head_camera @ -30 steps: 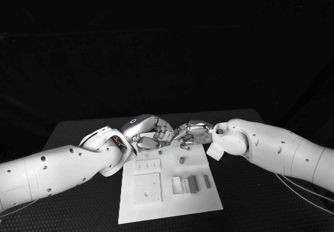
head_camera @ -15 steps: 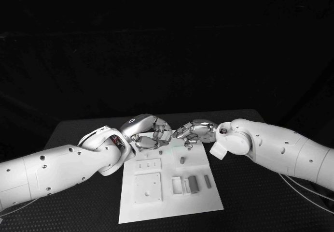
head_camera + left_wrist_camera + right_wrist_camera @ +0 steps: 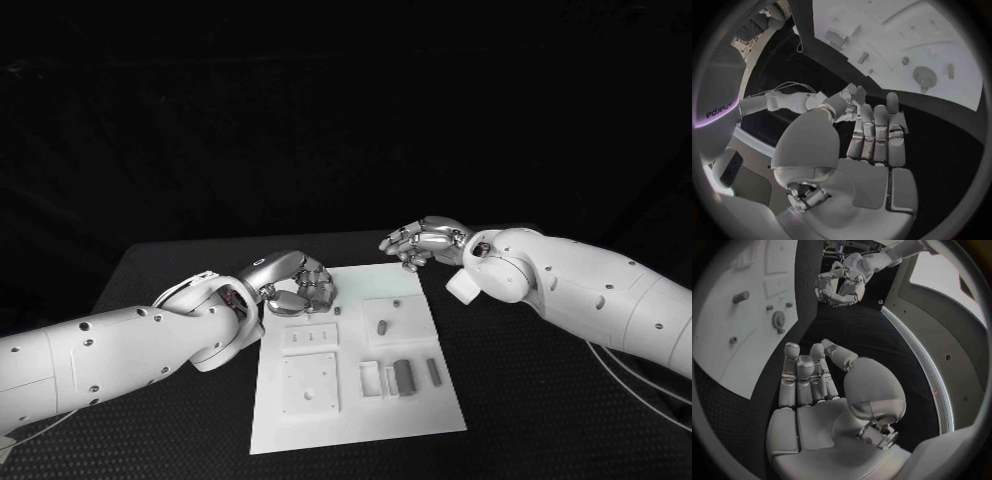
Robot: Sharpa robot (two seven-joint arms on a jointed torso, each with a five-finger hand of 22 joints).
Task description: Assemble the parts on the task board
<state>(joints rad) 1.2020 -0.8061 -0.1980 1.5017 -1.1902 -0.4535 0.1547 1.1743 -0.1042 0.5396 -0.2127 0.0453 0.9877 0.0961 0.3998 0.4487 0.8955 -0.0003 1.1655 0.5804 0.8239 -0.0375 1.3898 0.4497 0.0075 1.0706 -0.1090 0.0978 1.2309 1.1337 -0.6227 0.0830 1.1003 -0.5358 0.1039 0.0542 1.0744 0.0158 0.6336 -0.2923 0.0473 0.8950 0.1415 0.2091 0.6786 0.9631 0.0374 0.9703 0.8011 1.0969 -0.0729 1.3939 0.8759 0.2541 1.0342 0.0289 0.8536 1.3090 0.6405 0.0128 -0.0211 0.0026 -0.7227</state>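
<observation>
With the left hand (image 3: 293, 284) holding a small light grey part and the right hand (image 3: 426, 241) empty, fingers loosely curled, pinch the small stiff, light grey parts (image 3: 404, 375) by their long sides on the task board (image 3: 433, 425).

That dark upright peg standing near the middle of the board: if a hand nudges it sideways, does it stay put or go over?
The peg looks short and rounded, standing in the task board, so it probably resists a light nudge. Whether it is seated or loose cannot be told. If loose, its round shape would likely let it roll across the smooth white plate.
</observation>
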